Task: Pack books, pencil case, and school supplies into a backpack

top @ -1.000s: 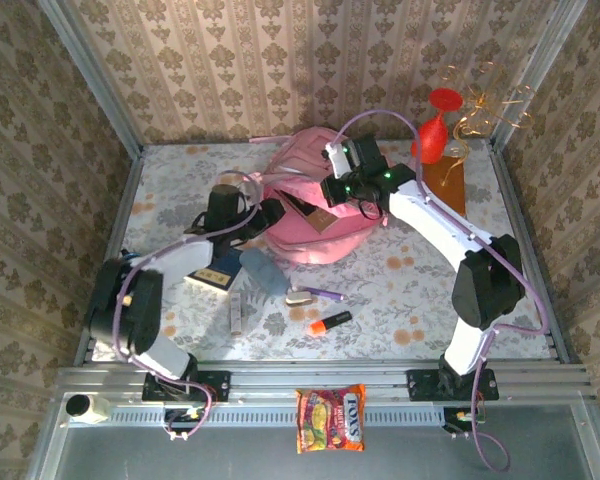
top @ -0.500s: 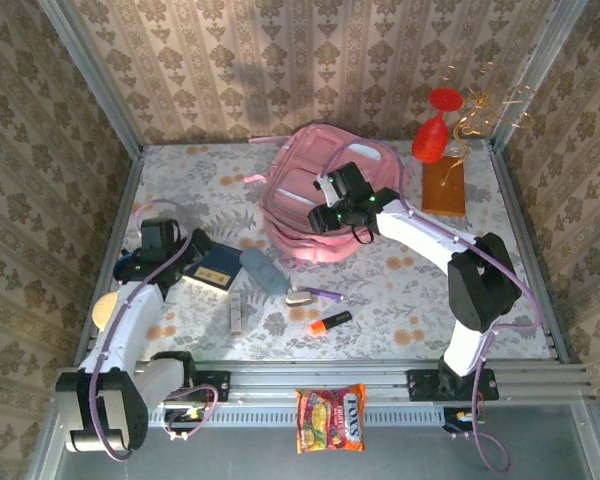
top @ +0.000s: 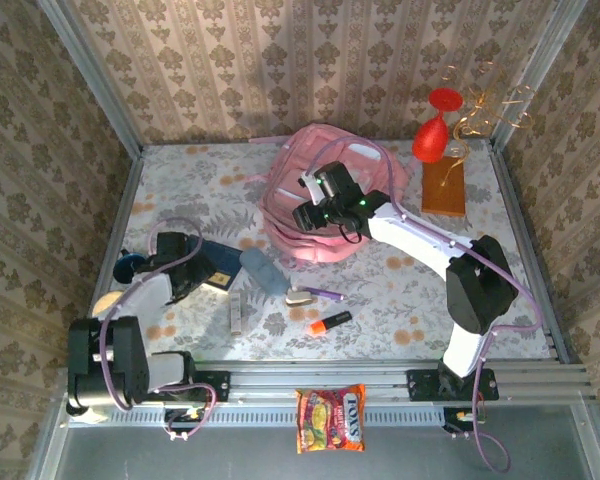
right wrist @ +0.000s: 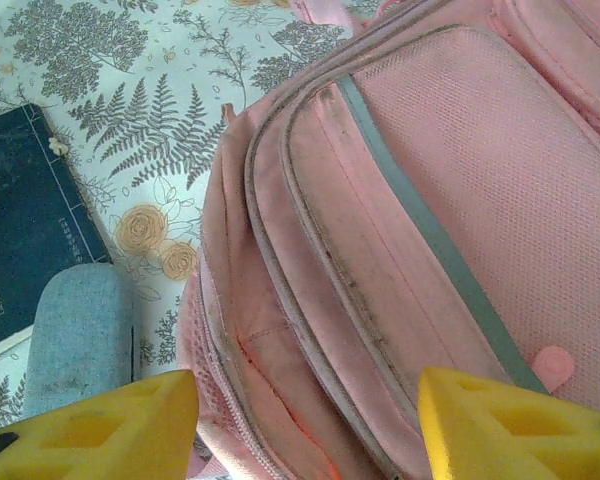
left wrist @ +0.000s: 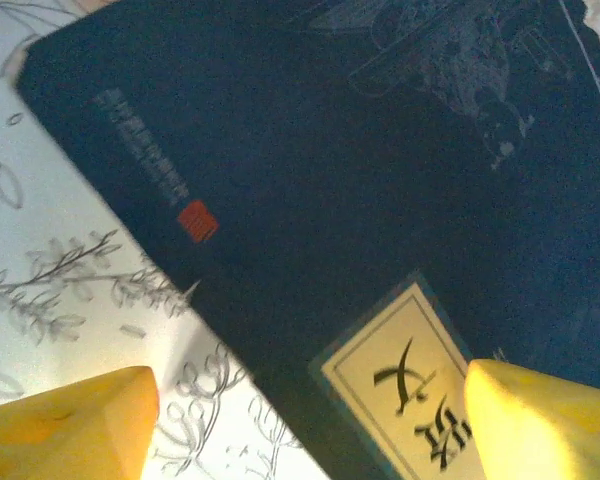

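The pink backpack (top: 330,215) lies at the back middle of the table. My right gripper (top: 310,215) hovers open over its front pockets, and in the right wrist view the backpack (right wrist: 400,230) lies under the gripper (right wrist: 305,430), with nothing between the fingers. The navy book (top: 218,268) lies on the left. My left gripper (top: 193,272) is open low over its near-left edge, where the navy book (left wrist: 310,170) lies under the gripper (left wrist: 305,440). The grey-blue pencil case (top: 263,272) lies beside the book. The beige piece (top: 300,296), purple pen (top: 328,294), orange marker (top: 329,322) and pale stick (top: 236,312) lie in front. The brown book is hidden.
An orange-brown slab (top: 445,185) and a red vase (top: 432,135) stand at the back right corner. An orange snack packet (top: 330,418) lies on the metal rail in front of the table. Patterned walls close in three sides.
My left arm has drawn back from the backpack to the left and come down over the navy book. My right gripper has shifted left across the backpack's front.
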